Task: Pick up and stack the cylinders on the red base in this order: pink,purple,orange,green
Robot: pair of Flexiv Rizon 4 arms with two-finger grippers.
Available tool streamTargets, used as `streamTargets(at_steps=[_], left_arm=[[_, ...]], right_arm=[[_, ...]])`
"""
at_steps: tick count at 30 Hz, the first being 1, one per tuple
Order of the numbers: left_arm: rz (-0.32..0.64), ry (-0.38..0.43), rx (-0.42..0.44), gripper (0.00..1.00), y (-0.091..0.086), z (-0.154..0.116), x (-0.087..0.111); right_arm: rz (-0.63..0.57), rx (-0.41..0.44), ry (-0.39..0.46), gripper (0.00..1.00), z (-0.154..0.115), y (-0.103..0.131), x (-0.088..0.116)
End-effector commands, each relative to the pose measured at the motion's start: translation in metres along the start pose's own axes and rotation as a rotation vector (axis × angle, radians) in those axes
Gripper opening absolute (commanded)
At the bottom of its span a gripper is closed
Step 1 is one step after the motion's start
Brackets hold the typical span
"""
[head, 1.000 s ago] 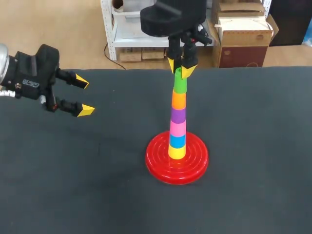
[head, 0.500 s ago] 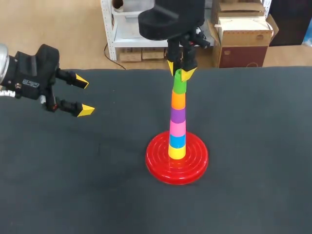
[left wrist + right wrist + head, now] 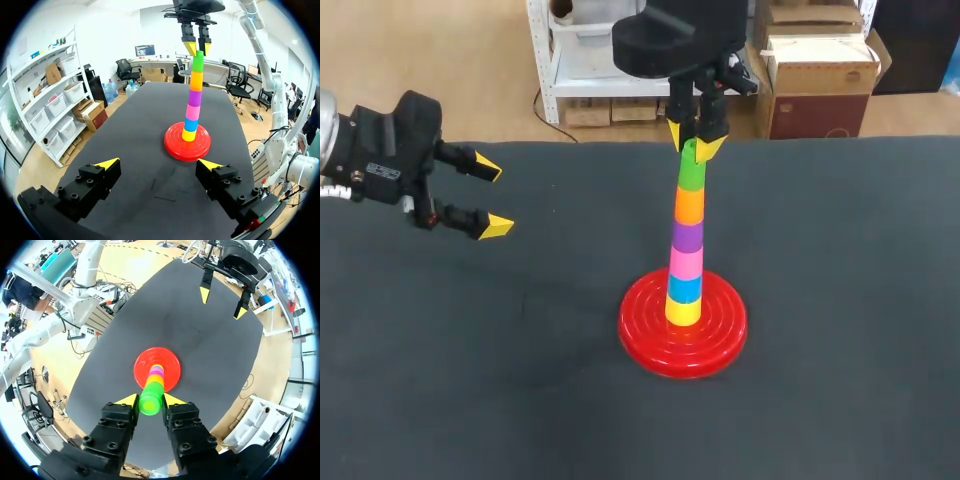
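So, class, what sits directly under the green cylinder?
The orange cylinder sits directly under the green cylinder, well above the red base. Where the two meet is covered, so any peg or socket cannot be seen.

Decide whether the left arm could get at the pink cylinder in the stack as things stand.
Probably yes, from the side. The left gripper is open and the table between it and the pink cylinder is bare; the right gripper grips only the green cylinder at the top.
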State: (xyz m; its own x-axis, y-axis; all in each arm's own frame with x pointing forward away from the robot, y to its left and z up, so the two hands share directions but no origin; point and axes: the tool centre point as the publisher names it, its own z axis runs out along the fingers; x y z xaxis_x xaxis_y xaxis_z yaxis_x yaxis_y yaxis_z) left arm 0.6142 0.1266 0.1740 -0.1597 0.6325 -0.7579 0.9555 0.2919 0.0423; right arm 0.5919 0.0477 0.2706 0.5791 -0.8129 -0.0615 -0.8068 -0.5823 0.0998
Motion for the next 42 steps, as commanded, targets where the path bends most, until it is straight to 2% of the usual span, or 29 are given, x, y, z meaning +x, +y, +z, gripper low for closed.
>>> streamTargets(at_steps=[1,10,21,22,23,24,32,35,37,42], left_arm=[[0.003,-0.005,-0.001,1.00,0.000,0.000,0.002],[0.003,-0.005,-0.001,1.00,0.000,0.000,0.002],[0.003,-0.005,-0.001,1.00,0.000,0.000,0.002],[0.003,-0.005,-0.001,1.00,0.000,0.000,0.002],[0.003,-0.005,-0.001,1.00,0.000,0.000,0.002],[0.003,-0.005,-0.001,1.00,0.000,0.000,0.002],[0.003,-0.005,-0.001,1.00,0.000,0.000,0.002],[0.003,-0.005,-0.001,1.00,0.000,0.000,0.002],[0.003,-0.005,-0.001,1.00,0.000,0.000,0.002],[0.003,-0.005,-0.001,1.00,0.000,0.000,0.002]], right_arm=[[-0.007,-0.023,-0.007,0.00,0.004,-0.006,-0.001],[-0.018,-0.058,-0.038,0.00,0.021,-0.006,-0.005],[-0.031,-0.040,-0.035,0.00,0.012,-0.004,-0.007],[-0.034,-0.031,-0.035,0.15,0.009,-0.004,-0.008],[-0.033,-0.022,-0.024,0.40,0.006,-0.004,-0.008],[-0.035,-0.007,-0.020,1.00,0.002,-0.003,-0.009],[-0.041,0.093,-0.016,1.00,-0.022,0.004,-0.014],[-0.027,0.146,-0.052,1.00,-0.028,0.007,-0.011],[0.002,0.184,-0.106,1.00,-0.030,0.008,-0.009],[0.002,0.184,-0.106,1.00,-0.030,0.008,-0.009]])
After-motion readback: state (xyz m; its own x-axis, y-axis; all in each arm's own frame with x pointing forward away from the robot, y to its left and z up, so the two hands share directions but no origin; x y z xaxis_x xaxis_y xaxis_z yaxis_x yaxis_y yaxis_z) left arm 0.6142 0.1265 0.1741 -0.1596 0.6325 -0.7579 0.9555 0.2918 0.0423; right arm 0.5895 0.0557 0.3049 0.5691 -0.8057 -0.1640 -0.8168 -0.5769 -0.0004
